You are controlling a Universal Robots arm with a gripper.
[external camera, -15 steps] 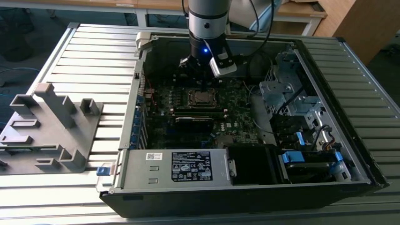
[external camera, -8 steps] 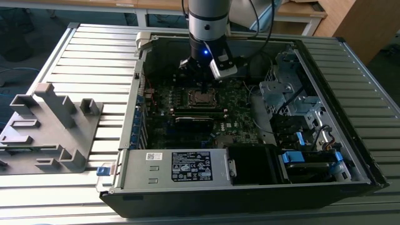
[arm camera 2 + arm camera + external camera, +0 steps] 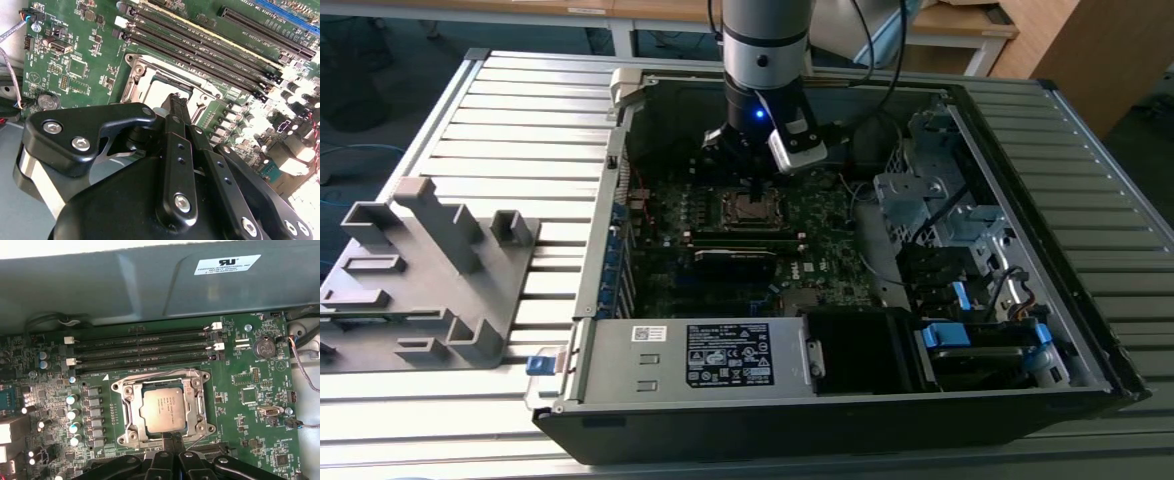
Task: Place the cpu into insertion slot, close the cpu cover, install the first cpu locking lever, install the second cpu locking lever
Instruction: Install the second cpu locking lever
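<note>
The cpu [image 3: 166, 407] lies flat in the insertion slot [image 3: 726, 208] on the green motherboard [image 3: 250, 390], its grey metallic top facing up. The silvery cpu cover [image 3: 131, 412] is down around it, framing the chip through its window. My gripper [image 3: 173, 436] is shut, its black fingertips [image 3: 175, 100] pressed together at the socket's edge. They touch or hover just over the cover's rim beside a thin wire lever [image 3: 197, 440]. They do not pinch that lever. In the exterior view the gripper [image 3: 750, 182] hangs straight down just above the socket.
Long black memory slots [image 3: 145, 347] run beside the socket, with capacitors [image 3: 73, 412] on another side. The open computer case [image 3: 961, 110] walls in the board. A power supply [image 3: 700, 355] and drive cages [image 3: 947, 230] sit inside. A grey fixture [image 3: 420, 270] stands at the exterior view's left.
</note>
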